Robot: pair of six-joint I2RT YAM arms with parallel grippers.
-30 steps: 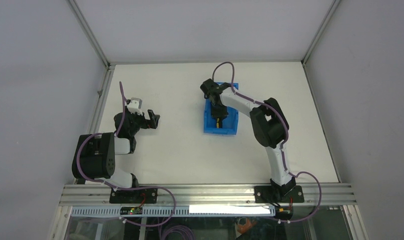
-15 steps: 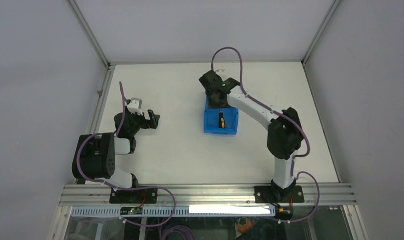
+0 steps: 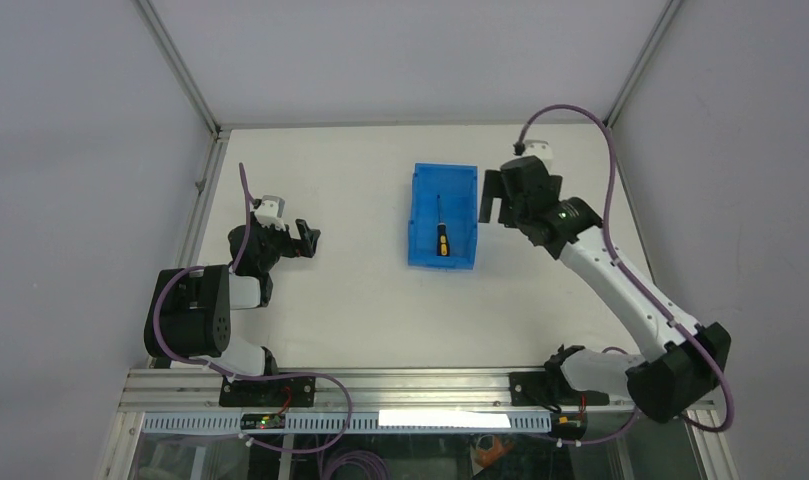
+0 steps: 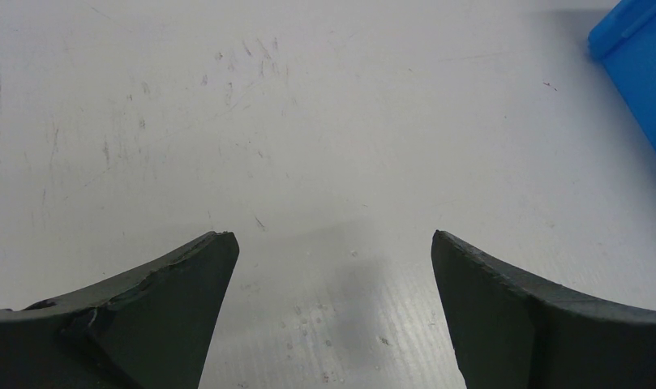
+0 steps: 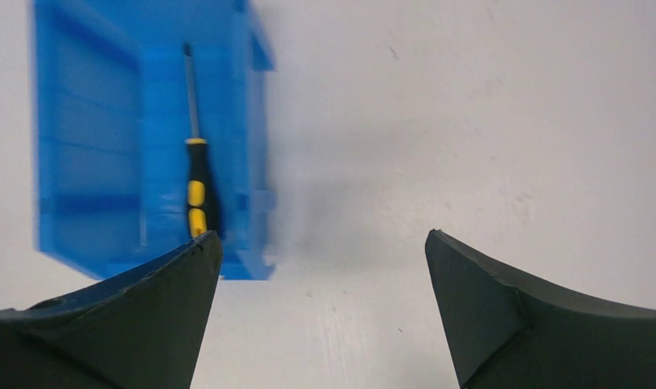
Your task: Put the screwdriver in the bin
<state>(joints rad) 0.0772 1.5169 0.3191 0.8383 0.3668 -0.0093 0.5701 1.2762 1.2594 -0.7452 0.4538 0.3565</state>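
Note:
The blue bin (image 3: 423, 215) stands mid-table. Inside it lies the screwdriver (image 3: 442, 238), its black-and-yellow handle toward the near end and its thin shaft pointing away. In the right wrist view the screwdriver (image 5: 196, 188) rests on the floor of the bin (image 5: 89, 162), up and left of the fingers. My right gripper (image 3: 492, 205) hangs open just right of the bin, over bare table; the right gripper (image 5: 320, 235) has nothing between its fingers. My left gripper (image 3: 311, 238) sits open at the table's left, and the left gripper (image 4: 332, 235) is likewise empty.
A corner of the bin (image 4: 640, 57) shows at the upper right of the left wrist view. Metal frame rails (image 3: 195, 200) edge the white table on the left, back and right. The aluminium base rail (image 3: 410, 385) runs along the near edge.
My right gripper opened and let the screwdriver go into the bin, then lifted and swung right, clear of the bin. The left arm has not moved.

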